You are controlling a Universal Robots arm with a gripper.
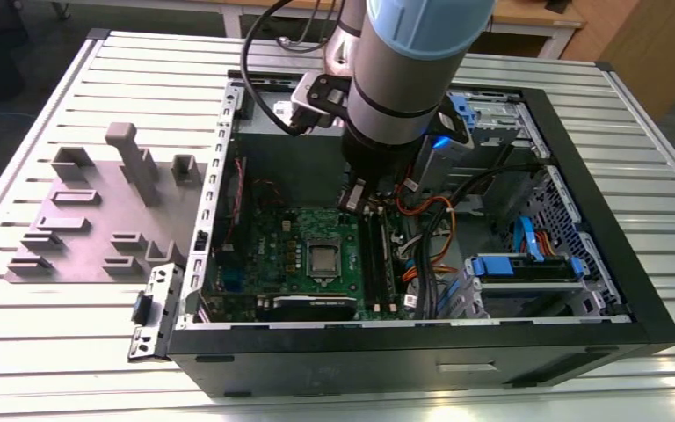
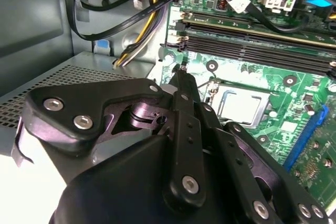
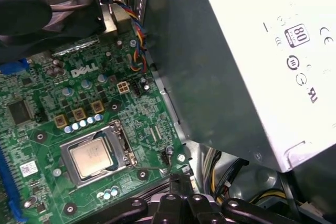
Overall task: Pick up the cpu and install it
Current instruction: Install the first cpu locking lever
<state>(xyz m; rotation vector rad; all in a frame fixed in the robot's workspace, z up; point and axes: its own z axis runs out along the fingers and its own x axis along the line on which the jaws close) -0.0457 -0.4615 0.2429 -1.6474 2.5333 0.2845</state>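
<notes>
The cpu (image 3: 94,157) is a small silvery square lying flat inside the metal socket frame (image 3: 68,153) on the green motherboard (image 3: 47,108). It also appears as the cpu (image 1: 323,256) in the exterior view and the cpu (image 2: 239,106) in the second wrist view. My gripper (image 3: 179,181) hangs inside the open computer case, above the board's edge beside the socket and apart from the chip. Its black fingers (image 2: 181,85) meet at the tips, shut with nothing between them. The arm's wrist hides most of my gripper (image 1: 359,200) in the exterior view.
A big grey power supply box (image 3: 252,51) with a white label stands close beside the gripper. Memory slots (image 2: 252,45) and orange and black cables (image 1: 431,220) run past the socket. A drive bay (image 1: 526,265) with blue parts sits in the case's near right part in the exterior view. A grey fixture (image 1: 91,211) lies outside the case.
</notes>
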